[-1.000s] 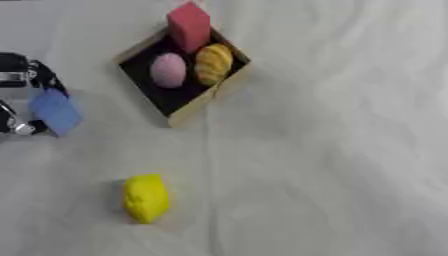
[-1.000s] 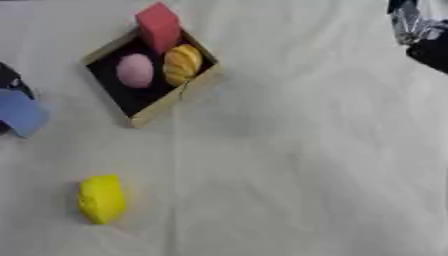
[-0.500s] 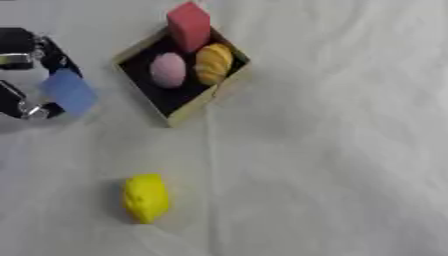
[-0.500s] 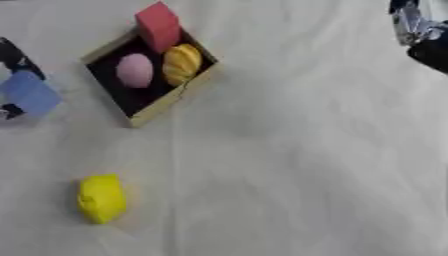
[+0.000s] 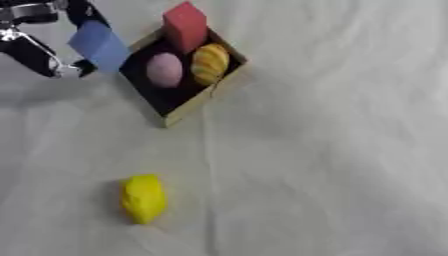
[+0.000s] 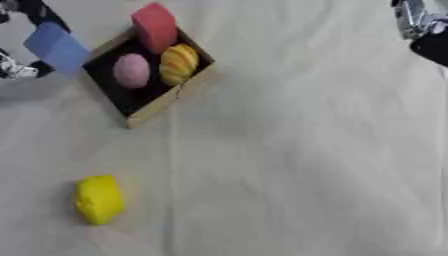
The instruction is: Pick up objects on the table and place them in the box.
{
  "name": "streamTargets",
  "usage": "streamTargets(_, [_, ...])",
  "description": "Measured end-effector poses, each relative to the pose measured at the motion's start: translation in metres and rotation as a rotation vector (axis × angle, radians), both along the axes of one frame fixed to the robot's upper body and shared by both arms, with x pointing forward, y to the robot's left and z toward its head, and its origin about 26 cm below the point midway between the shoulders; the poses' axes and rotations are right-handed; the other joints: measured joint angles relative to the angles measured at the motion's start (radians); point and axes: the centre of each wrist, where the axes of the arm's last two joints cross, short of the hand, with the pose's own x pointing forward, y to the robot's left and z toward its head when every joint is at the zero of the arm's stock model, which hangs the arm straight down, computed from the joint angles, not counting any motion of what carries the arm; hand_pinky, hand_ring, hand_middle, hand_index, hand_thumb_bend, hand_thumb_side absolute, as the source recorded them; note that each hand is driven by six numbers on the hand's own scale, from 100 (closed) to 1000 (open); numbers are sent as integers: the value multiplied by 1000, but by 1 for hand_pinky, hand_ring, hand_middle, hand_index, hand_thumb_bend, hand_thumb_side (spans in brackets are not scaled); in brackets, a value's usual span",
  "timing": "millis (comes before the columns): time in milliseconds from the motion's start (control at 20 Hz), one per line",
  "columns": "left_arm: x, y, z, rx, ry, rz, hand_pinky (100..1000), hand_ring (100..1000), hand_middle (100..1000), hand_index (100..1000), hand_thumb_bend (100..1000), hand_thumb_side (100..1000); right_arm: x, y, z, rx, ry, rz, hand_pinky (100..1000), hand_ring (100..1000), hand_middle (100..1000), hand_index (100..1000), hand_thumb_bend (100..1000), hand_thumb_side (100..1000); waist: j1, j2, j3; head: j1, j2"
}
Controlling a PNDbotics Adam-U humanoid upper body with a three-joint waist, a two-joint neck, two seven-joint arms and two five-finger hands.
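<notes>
The blue block (image 5: pixel 101 46) sits pinched in the left hand (image 5: pixel 39 35), just beside the box's (image 5: pixel 197 100) left corner. Inside the box lie a pink ball (image 5: pixel 164 70) and a striped yellow thing (image 5: pixel 210 64), with a red block (image 5: pixel 185 26) at its far corner. A yellow object (image 5: pixel 143 198) lies on the white cloth (image 5: pixel 332 150) well in front of the box; the right hand (image 6: pixel 424 27) shows far to the box's right, and I cannot tell how its fingers are set.

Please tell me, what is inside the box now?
Inside the box lie a pink ball and a yellow-orange striped object; a red block stands at its far corner. The floor around them is visible.
</notes>
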Motion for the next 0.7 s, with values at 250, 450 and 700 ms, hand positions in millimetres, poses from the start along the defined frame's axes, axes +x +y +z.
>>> streamTargets(250, [14,1,-5,-43,-27,51,673,604,494,537,100,211,0,1,2,-4,-5,7,894,764,635,769,100,421,0,1,-14,9,-9])
streamTargets(450, [22,0,-12,-52,-37,66,678,608,499,542,100,201,1,2,2,-6,-5,11,895,763,634,769,100,428,0,1,-21,16,-17])
streamTargets(700, [29,0,-21,-61,-49,95,677,608,503,544,100,212,1,3,3,-5,-2,13,896,763,633,768,100,433,0,3,-31,22,-26])
